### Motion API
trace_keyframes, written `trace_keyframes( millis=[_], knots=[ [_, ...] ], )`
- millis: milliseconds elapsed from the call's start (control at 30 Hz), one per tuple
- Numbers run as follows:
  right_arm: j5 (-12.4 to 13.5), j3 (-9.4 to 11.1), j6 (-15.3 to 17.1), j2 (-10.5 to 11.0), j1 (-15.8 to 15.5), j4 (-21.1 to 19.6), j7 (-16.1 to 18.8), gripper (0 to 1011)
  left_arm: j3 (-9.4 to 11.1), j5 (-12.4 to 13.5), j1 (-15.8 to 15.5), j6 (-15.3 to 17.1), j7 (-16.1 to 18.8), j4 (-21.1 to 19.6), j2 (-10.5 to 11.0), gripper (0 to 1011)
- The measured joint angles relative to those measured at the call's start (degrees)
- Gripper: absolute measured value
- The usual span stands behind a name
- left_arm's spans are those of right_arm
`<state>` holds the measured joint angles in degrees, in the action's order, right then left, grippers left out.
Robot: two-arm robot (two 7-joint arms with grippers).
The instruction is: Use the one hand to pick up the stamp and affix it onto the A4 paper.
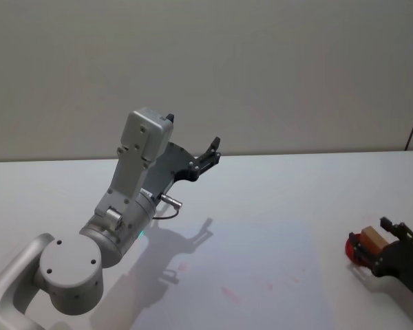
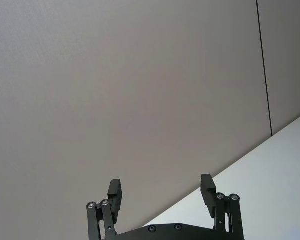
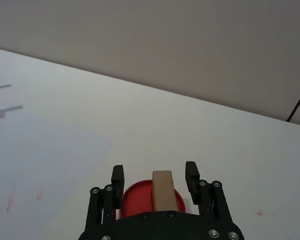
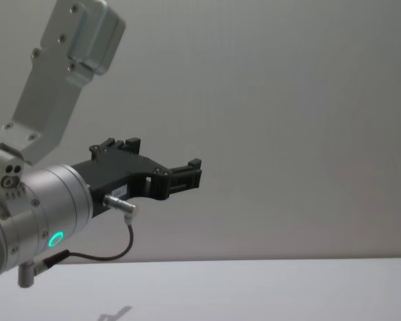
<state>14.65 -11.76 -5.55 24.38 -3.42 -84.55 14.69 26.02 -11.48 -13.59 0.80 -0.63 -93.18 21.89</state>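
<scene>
Seemingly late on, the head view had the right gripper at the stamp, which sat on the table just right of the A4 paper, while the left gripper hung raised and spread apart, well left of the stamp. Closer, the right wrist view showed the right gripper's fingers parted either side of the stamp's wooden handle and no longer clamped, so the pick-up and pressing looked done.

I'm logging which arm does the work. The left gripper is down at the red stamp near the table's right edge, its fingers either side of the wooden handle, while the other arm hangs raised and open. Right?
Not quite: the right gripper flanks the stamp, as the right wrist view shows. The left gripper is the one raised and open.
</scene>
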Motion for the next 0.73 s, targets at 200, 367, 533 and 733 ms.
trace_keyframes(
  millis=[200, 367, 533, 733],
  knots=[
    [2.0, 0.4, -0.7, 0.0, -0.2, -1.4, 0.0, 892, 0.0, 0.0, 0.0, 0.0, 0.0, 0.0, 0.0, 1001],
    [3.4, 0.8, -1.0, 0.1, -0.5, -3.0, -0.8, 998, 0.0, 0.0, 0.0, 0.0, 0.0, 0.0, 0.0, 1001],
    [4.1, 1.0, -1.1, 0.3, -1.2, -4.4, -1.9, 1001, 0.0, 0.0, 0.0, 0.0, 0.0, 0.0, 0.0, 1001],
    [4.7, 1.3, -1.1, 0.5, -2.0, -5.8, -3.3, 1001, 0.0, 0.0, 0.0, 0.0, 0.0, 0.0, 0.0, 1001]
  ],
)
